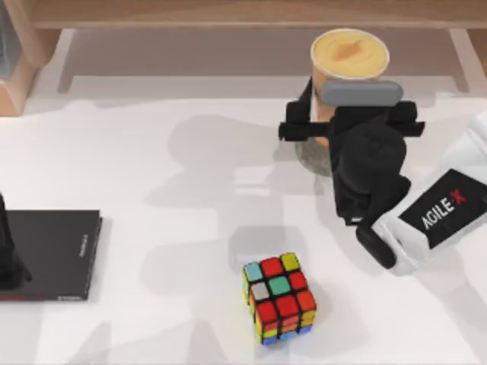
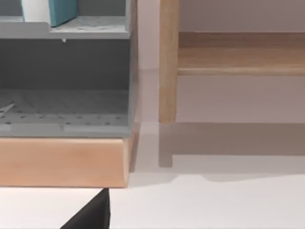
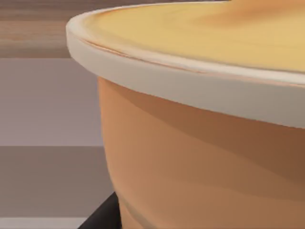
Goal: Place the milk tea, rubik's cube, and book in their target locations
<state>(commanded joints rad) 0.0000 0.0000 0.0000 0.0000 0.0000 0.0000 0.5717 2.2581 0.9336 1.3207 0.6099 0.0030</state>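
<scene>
Near the table's far edge, milk tea (image 1: 349, 55) stands upright, seemingly between right jaws.

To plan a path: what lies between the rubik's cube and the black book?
In the top view, only bare white table lies between the rubik's cube and the black book.

The white table (image 1: 152, 319) carries the rubik's cube (image 1: 279, 297) and a black book (image 1: 53, 251).

Milk tea (image 3: 200, 157) close up, orange side, pale rim, yellow-tan top.
</scene>
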